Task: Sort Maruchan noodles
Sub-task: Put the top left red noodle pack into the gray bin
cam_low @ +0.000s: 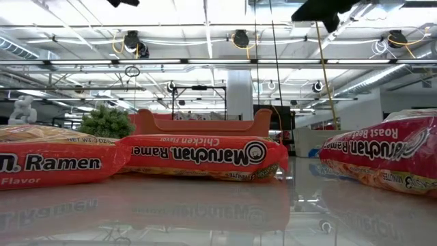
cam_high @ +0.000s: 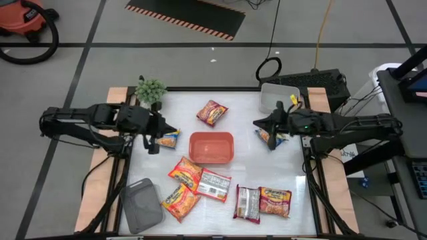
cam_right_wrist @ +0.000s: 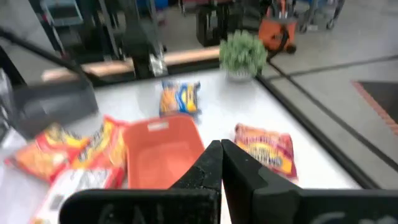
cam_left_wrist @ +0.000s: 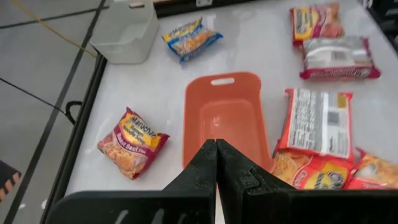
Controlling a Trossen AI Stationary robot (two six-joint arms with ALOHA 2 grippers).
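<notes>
From above, eight Maruchan noodles packets could be counted on the white table. One red-pink packet lay behind the red tray, a blue-yellow packet sat just beside the left gripper, and another blue-yellow one was right at the right gripper. Five more were spread along the near edge: two orange ones, one flipped to its white back, another white-backed one and a red-pink one. One grey tray, one clear tray and one small plant were also seen.

At table level, three packets were in view. "Maruchan Ramen" and "Chicken Flavor" could be read upside down on the middle orange one, "Ramen" and "Flavor" on the left one, "Roast Beef" upside down on the right one.

From the left wrist, the fingers were clenched tight together with nothing between them, over the red tray; "Maruchan" and "Roast Beef" were legible on a nearby packet.

From the right wrist, that claw's fingers were likewise pressed shut and empty.
</notes>
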